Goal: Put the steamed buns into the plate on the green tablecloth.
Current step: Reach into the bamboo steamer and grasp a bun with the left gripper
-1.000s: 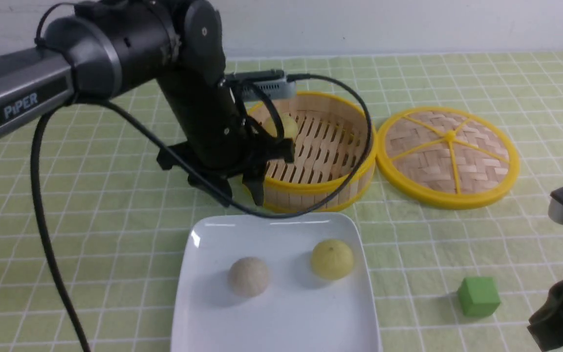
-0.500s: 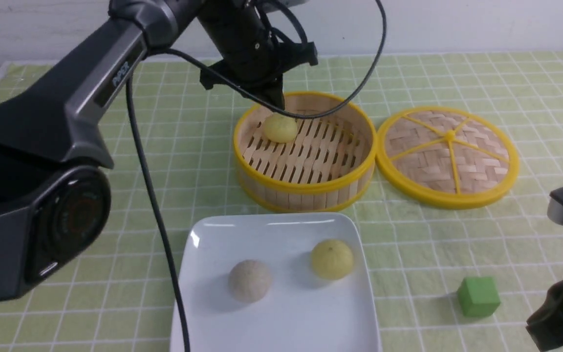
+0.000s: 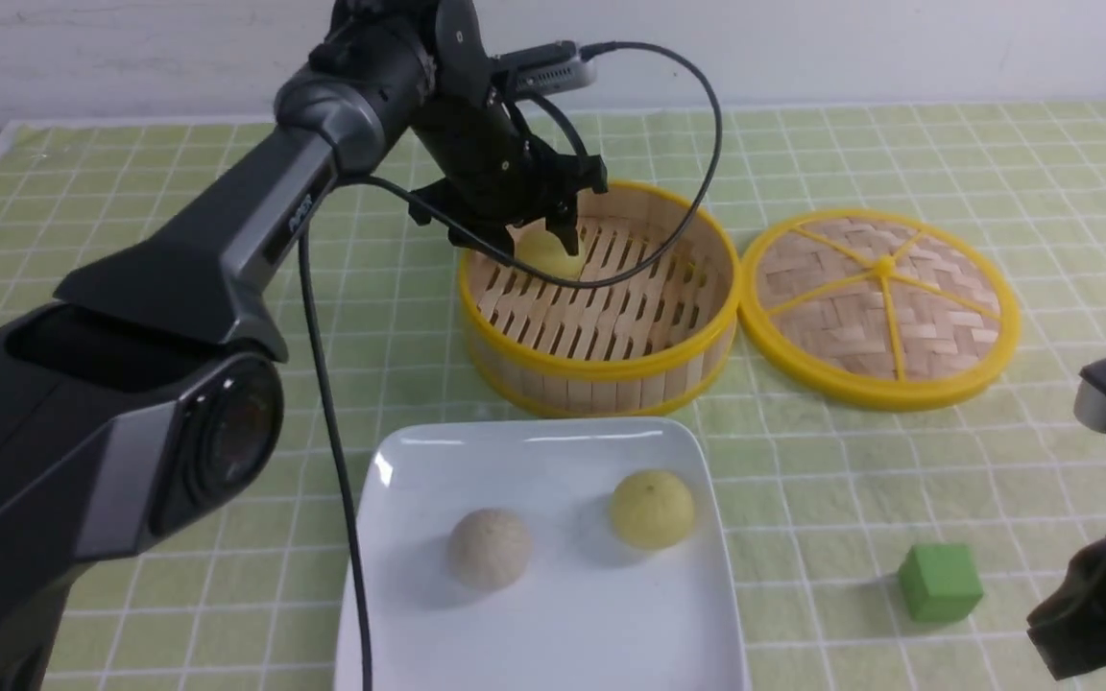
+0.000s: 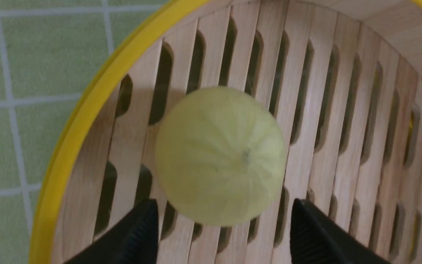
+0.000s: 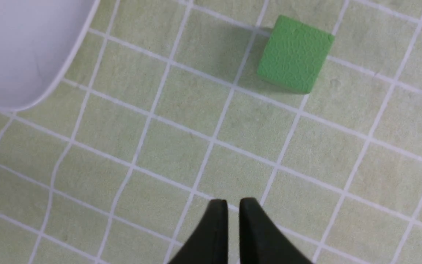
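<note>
Saw, spread widest, the green tablecloth [image 3: 831, 480], and on it the plate [image 3: 611, 624], already holding two steamed buns: a greyish bun [image 3: 490, 549] and a pale yellow bun [image 3: 652, 510], set well apart. Found the bamboo steamer basket [image 3: 601, 365] beyond the plate, with the woven lid [image 3: 884, 297] beside it, right side. Spotted the last steamed bun [image 4: 220, 156] in the basket, near the yellow rim, resting on the slats. Noted the green cube [image 3: 940, 582] right of the plate, and judged it best left alone.

Took the step in hand for the approach to that last bun. Needed, for a good grasp, to centre over the dome, sink straight down with one finger on either side, and stop short of pressing on the slats. Called for care on the rim side, with little room there for a finger. Seemed wise to close gently, likely soft dough being easy to dent or squeeze out, then to lift clear of the rim before crossing to the bare part of the plate.

Saw the left gripper [image 4: 225, 209] above the bun, its fingers released and spread wide, with nothing grasped; could not tell for certain about contact. Saw the right gripper [image 5: 233, 201] over the cloth, fingers only narrowly parted, holding and touching nothing visible.
</note>
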